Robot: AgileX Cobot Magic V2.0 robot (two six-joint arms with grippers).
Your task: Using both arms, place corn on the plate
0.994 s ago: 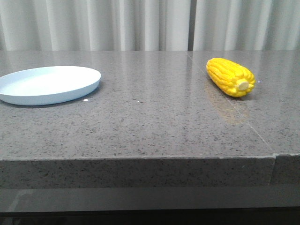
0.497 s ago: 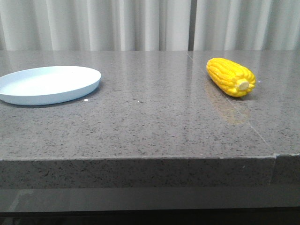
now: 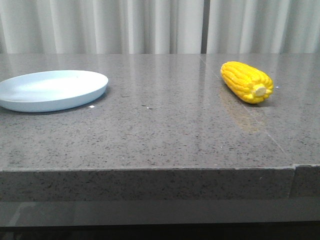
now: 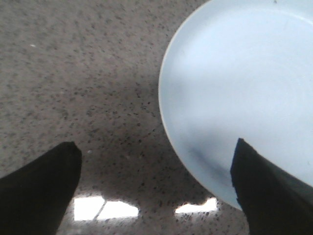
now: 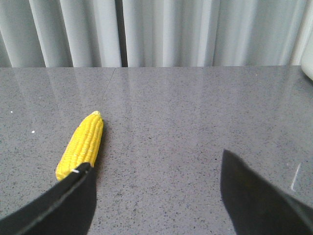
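Note:
The yellow corn (image 3: 247, 82) lies on the grey stone table at the right, its pale stub end toward the camera. The pale blue plate (image 3: 50, 90) sits at the left, empty. Neither arm shows in the front view. In the left wrist view my left gripper (image 4: 155, 149) is open and empty above the table, one fingertip over the plate's (image 4: 244, 88) edge. In the right wrist view my right gripper (image 5: 155, 167) is open and empty; the corn (image 5: 82, 144) lies just beyond one fingertip (image 5: 78, 188), outside the gap.
The table's front edge (image 3: 150, 170) runs across the front view, with a seam (image 3: 292, 167) at the right. Pale curtains (image 3: 150, 25) hang behind the table. A white object's edge (image 5: 308, 68) shows in the right wrist view.

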